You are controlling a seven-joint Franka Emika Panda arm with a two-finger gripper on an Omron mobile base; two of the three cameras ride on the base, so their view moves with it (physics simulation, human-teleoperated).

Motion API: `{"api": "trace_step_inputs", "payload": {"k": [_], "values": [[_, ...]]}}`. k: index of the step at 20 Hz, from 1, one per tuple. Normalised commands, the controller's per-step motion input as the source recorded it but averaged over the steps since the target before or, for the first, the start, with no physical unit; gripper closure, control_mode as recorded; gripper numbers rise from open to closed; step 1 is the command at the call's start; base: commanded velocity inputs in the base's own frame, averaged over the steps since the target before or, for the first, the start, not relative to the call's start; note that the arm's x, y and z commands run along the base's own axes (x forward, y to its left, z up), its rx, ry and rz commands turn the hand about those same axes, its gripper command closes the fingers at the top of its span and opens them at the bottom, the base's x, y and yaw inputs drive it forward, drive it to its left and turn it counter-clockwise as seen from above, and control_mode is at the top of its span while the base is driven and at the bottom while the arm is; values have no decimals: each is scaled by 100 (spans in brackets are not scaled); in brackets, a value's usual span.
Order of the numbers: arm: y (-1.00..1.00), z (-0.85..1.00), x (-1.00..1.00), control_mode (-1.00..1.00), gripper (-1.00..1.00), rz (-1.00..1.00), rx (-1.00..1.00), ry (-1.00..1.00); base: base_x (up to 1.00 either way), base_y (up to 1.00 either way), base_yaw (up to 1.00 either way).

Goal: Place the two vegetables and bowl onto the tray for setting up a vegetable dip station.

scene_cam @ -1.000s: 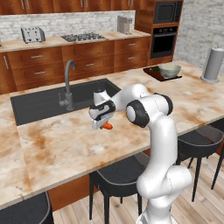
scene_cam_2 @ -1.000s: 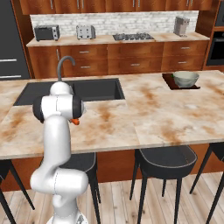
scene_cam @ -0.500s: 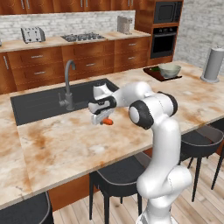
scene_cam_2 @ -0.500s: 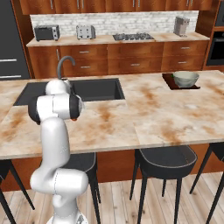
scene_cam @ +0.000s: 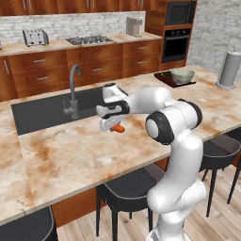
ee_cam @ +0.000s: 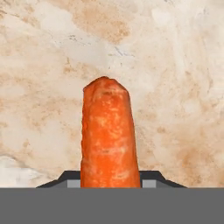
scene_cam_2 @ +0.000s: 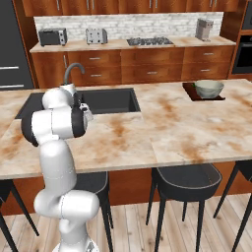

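My gripper (scene_cam: pixel 113 123) is shut on the orange carrot (scene_cam: pixel 119 128) and holds it just above the marble counter, in front of the sink. In the hand view the carrot (ee_cam: pixel 109 135) stands up between my gripper (ee_cam: pixel 110 180) and the counter beyond. The pale bowl (scene_cam: pixel 182 75) sits on the dark wooden tray (scene_cam: pixel 163 79) far to the right; from the other side the bowl (scene_cam_2: pixel 208 88) and the tray (scene_cam_2: pixel 189 91) look the same. Something small and dark green (scene_cam: pixel 163 74) lies on the tray left of the bowl, too small to make out.
The dark sink (scene_cam: pixel 42 112) with its curved faucet (scene_cam: pixel 74 92) lies behind the gripper. A tall grey cylinder (scene_cam: pixel 229 69) stands at the counter's far right. Black stools (scene_cam_2: pixel 184 179) line the near side of the counter.
The gripper has lifted the carrot a little and carried it slightly right. The arm's elbow has swung to the right.
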Motion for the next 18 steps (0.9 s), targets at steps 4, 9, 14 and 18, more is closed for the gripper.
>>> {"api": "trace_step_inputs", "payload": {"k": [4, 9, 14, 18], "values": [[-9, 32, -49, -100, 100, -15, 0, 0, 0, 0, 0], [-8, 27, -49, -100, 100, -22, 0, 0, 0, 0, 0], [-12, 22, -47, -100, 100, -28, 0, 0, 0, 0, 0], [-11, 18, -43, -100, 100, -35, 0, 0, 0, 0, 0]]}}
